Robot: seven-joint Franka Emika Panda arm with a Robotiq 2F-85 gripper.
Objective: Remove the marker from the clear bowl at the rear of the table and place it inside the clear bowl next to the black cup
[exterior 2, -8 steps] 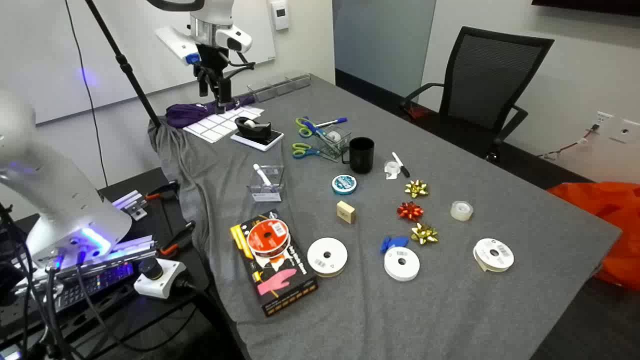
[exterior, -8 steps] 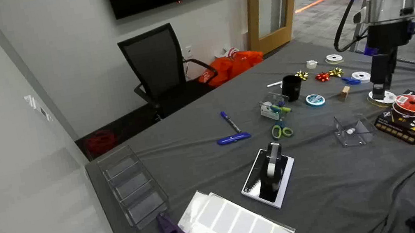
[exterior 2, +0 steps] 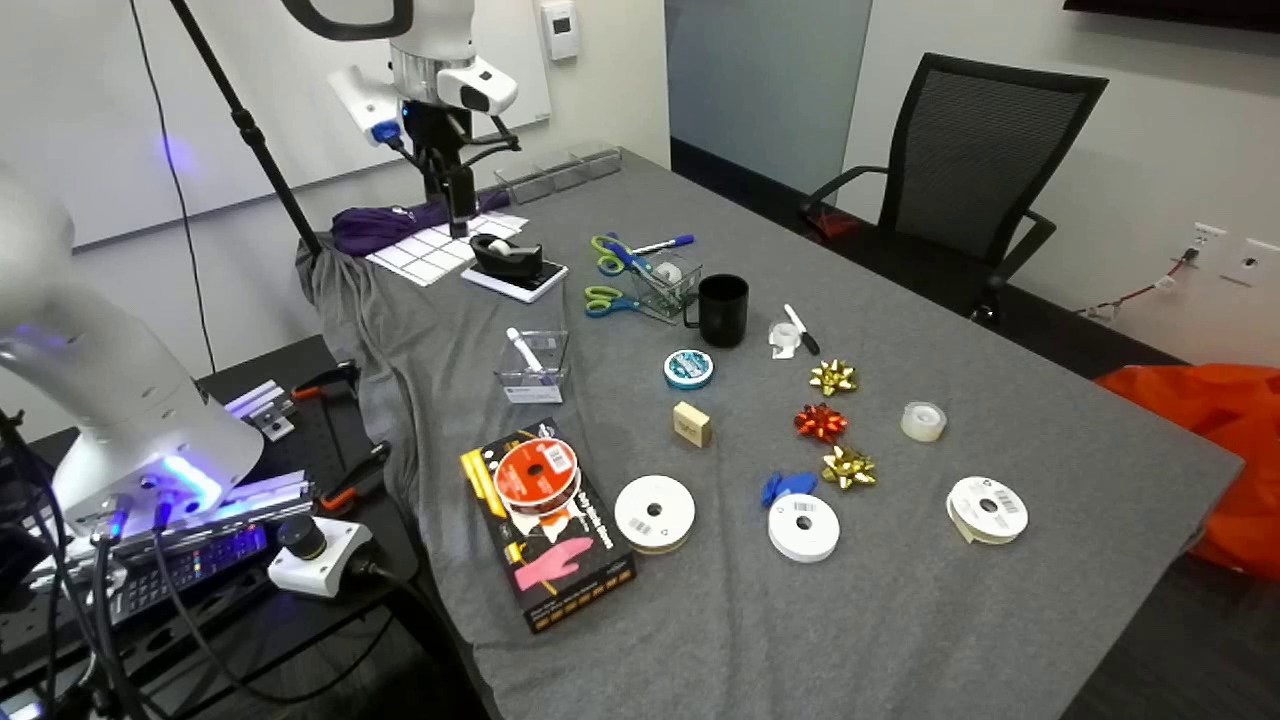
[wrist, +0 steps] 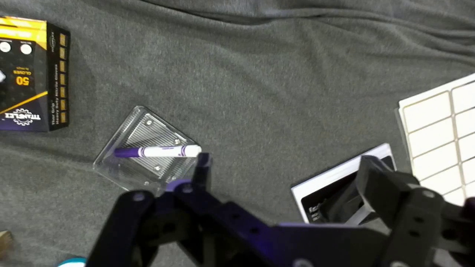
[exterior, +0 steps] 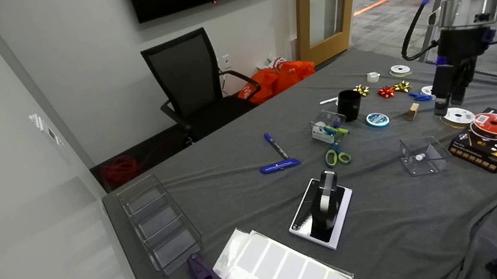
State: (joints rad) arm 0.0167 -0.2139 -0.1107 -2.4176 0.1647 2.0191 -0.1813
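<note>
A white marker with purple ends (wrist: 157, 151) leans inside a clear square bowl (wrist: 118, 135). This bowl stands beside the glove box and shows in both exterior views (exterior: 436, 154) (exterior 2: 510, 380). The marker's white end sticks up at the rim (exterior 2: 516, 338). The black cup (exterior 2: 722, 310) stands farther off, also seen in an exterior view (exterior: 349, 105). Right beside it is another clear bowl (exterior 2: 688, 288) holding a tape roll and scissors. My gripper (wrist: 287, 161) is open and empty, above the table. One fingertip overlaps the marker bowl's edge in the wrist view; the gripper also shows in an exterior view (exterior: 450, 105).
A tape dispenser (exterior: 328, 201) sits on a flat white box (exterior 2: 500, 287) near the marker bowl. A glove box (exterior 2: 580, 590) carries a red spool (exterior 2: 537, 475). White spools, a wooden block (exterior 2: 691, 424), a teal disc (exterior 2: 689, 369), scissors (exterior 2: 604, 300) and label sheets (exterior: 280, 274) lie around.
My gripper has turned, and its fingers have shifted a little: leftward in an exterior view, rightward as seen from the opposite camera. The marker, bowls and cup have not moved.
</note>
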